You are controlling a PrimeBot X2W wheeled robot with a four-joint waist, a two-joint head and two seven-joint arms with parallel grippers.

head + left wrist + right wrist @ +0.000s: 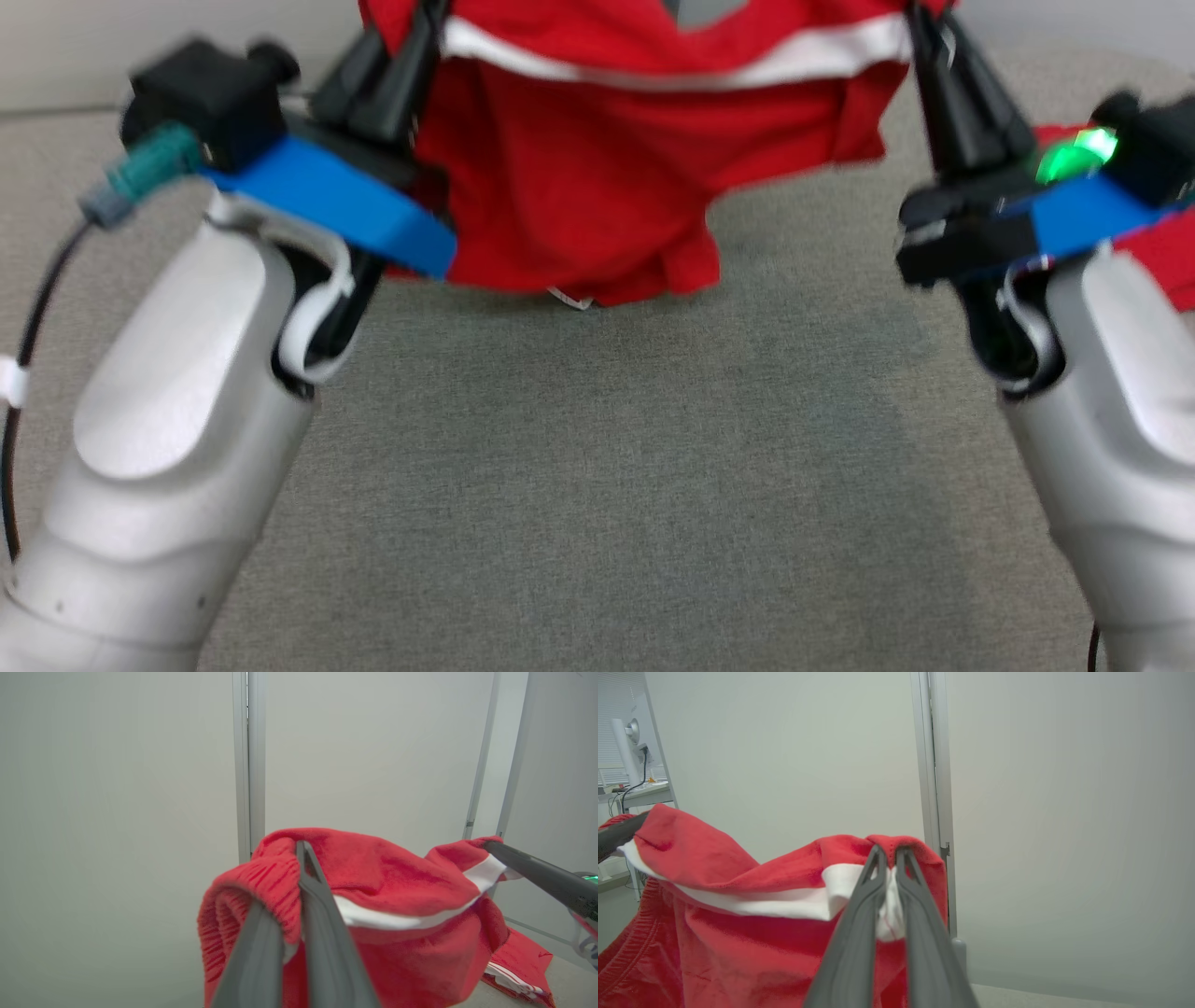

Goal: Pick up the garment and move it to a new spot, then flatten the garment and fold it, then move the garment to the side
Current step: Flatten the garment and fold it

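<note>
The garment (pixel 579 187), red with a white band (pixel 672 65), hangs in the air, stretched between the two grippers over the far part of a grey fabric surface (pixel 597 485). The left gripper (pixel 287 891) is pinched nearly closed on the garment's left end. In the left wrist view a ribbed red edge (pixel 261 877) is bunched between its two dark fingers and folds over the nearer one. The right gripper (pixel 889 858) is likewise almost closed, its fingertips clamping a fold of the white band and red cloth at the garment's right end.

Between the two grips the top edge runs roughly level, sagging a little in the middle. Below it the cloth falls in loose folds toward the surface. A small white tag (pixel 571 299) shows at the lowest hem. Whether that hem touches the surface cannot be told from the blurred head view.

Outward from the jaws, each wrist carries a blue bracket (pixel 327 201) above a pale forearm. A green light (pixel 1074 154) glows on the right wrist, and a black cable (pixel 28 327) runs down beside the left forearm.

A second red cloth with white stripes (pixel 518 961) lies on the surface to the right, behind the right wrist. Beyond the garment stands a pale wall with a vertical metal post (pixel 247 765). Far off to the left, a monitor (pixel 630 742) stands on a desk.
</note>
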